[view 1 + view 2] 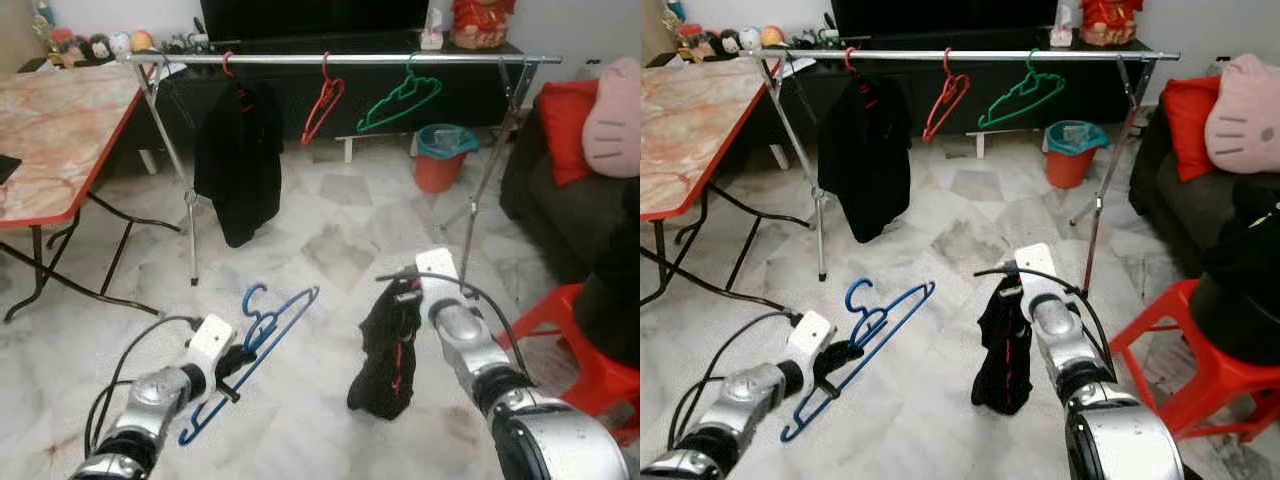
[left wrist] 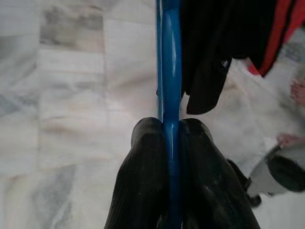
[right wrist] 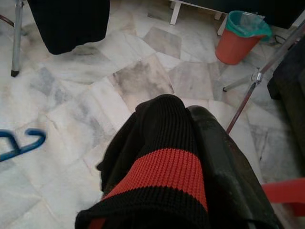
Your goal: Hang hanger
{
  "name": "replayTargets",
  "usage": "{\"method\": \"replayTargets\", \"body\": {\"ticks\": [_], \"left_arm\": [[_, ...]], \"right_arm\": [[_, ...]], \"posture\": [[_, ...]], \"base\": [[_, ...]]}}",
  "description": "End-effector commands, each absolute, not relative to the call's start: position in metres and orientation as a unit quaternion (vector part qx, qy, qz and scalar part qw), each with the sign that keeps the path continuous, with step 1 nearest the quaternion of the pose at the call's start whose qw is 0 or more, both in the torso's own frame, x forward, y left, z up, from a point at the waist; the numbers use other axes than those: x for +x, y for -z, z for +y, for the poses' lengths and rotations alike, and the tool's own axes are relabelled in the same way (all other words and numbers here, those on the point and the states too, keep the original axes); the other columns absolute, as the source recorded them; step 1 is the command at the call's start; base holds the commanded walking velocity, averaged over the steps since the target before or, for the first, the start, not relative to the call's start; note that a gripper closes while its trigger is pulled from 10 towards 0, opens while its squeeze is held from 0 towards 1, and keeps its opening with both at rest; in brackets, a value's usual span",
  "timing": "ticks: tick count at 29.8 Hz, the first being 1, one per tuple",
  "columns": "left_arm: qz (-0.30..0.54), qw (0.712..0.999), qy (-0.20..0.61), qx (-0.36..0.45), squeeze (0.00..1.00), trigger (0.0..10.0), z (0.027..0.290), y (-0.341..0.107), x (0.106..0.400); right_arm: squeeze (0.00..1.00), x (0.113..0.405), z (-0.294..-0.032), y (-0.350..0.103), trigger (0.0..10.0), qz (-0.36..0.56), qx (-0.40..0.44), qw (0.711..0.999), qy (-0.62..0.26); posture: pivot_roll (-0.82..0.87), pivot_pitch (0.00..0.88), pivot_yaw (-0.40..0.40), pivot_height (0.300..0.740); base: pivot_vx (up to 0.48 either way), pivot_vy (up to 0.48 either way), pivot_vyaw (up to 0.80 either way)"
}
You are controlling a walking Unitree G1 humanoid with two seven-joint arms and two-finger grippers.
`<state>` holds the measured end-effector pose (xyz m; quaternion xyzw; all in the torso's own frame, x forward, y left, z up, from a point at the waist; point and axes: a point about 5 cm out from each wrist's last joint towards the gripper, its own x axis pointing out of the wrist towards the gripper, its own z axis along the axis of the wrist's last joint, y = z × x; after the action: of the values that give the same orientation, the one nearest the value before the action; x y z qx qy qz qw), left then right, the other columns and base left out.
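My left gripper (image 1: 236, 362) is shut on a blue hanger (image 1: 262, 335), held high over the marble floor; its black fingers (image 2: 143, 176) pinch the blue bar (image 2: 170, 71). My right gripper (image 1: 405, 295) is shut on a black garment with red stripes (image 1: 385, 355) that hangs down from it; the knit cloth (image 3: 159, 167) drapes over its fingers. Ahead stands a silver clothes rail (image 1: 340, 59) carrying a black garment on a red hanger (image 1: 238, 160), a bare red hanger (image 1: 322, 105) and a bare green hanger (image 1: 400, 100).
A marble-topped folding table with a red edge (image 1: 60, 130) stands at the left. An orange bin with a teal liner (image 1: 440, 157) sits behind the rail. A dark sofa with a red cushion (image 1: 565, 130) and a red stool (image 1: 590, 370) are at the right.
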<state>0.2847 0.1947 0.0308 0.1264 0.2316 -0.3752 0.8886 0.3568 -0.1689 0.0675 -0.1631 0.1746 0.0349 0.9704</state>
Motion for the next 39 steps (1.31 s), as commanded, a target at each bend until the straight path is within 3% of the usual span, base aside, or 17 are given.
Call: {"method": "replayTargets", "body": {"ticks": [1, 2, 6, 14, 22, 28, 32, 39], "left_arm": [[0.253, 0.86, 0.42, 0.14, 0.0, 10.0, 0.195, -0.034, 0.278], [0.27, 0.832, 0.464, 0.144, 0.0, 10.0, 0.197, -0.045, 0.27], [0.263, 0.798, 0.527, 0.123, 0.0, 10.0, 0.193, -0.075, 0.261], [0.226, 0.772, 0.586, 0.094, 0.0, 10.0, 0.171, -0.107, 0.252], [0.219, 0.783, 0.575, 0.091, 0.0, 10.0, 0.165, -0.12, 0.254], [0.215, 0.858, 0.443, 0.146, 0.0, 10.0, 0.173, -0.105, 0.281], [0.207, 0.879, 0.409, 0.132, 0.0, 10.0, 0.172, -0.104, 0.286], [0.208, 0.891, 0.388, 0.113, 0.0, 10.0, 0.168, -0.099, 0.288]], "right_arm": [[0.0, 0.364, -0.163, -0.079, 10.0, 0.157, -0.172, 0.972, -0.039], [0.0, 0.367, -0.161, -0.083, 10.0, 0.154, -0.171, 0.972, -0.039], [0.0, 0.371, -0.157, -0.089, 10.0, 0.149, -0.181, 0.971, -0.036], [0.0, 0.377, -0.152, -0.099, 10.0, 0.145, -0.179, 0.973, -0.027], [0.0, 0.385, -0.128, -0.115, 10.0, 0.118, -0.177, 0.975, -0.059], [0.0, 0.388, -0.115, -0.126, 10.0, 0.097, -0.166, 0.978, -0.079], [0.0, 0.388, -0.11, -0.13, 10.0, 0.089, -0.164, 0.978, -0.091], [0.0, 0.385, -0.111, -0.127, 10.0, 0.095, -0.162, 0.978, -0.095]], "posture": [[0.01, 0.0, 0.009, 0.74], [0.01, 0.0, 0.009, 0.74], [0.02, 0.0, 0.01, 0.74], [0.01, 0.0, 0.012, 0.74], [0.01, 0.0, 0.019, 0.74], [0.0, 0.0, 0.02, 0.74], [0.0, 0.0, 0.016, 0.74], [0.0, 0.0, 0.012, 0.74]], "base": [[0.0, 0.0, 0.0], [0.0, 0.0, 0.0], [0.0, 0.0, 0.0], [0.0, 0.0, 0.0], [0.0, 0.0, 0.0], [0.0, 0.0, 0.0], [0.0, 0.0, 0.0], [0.0, 0.0, 0.0]]}}
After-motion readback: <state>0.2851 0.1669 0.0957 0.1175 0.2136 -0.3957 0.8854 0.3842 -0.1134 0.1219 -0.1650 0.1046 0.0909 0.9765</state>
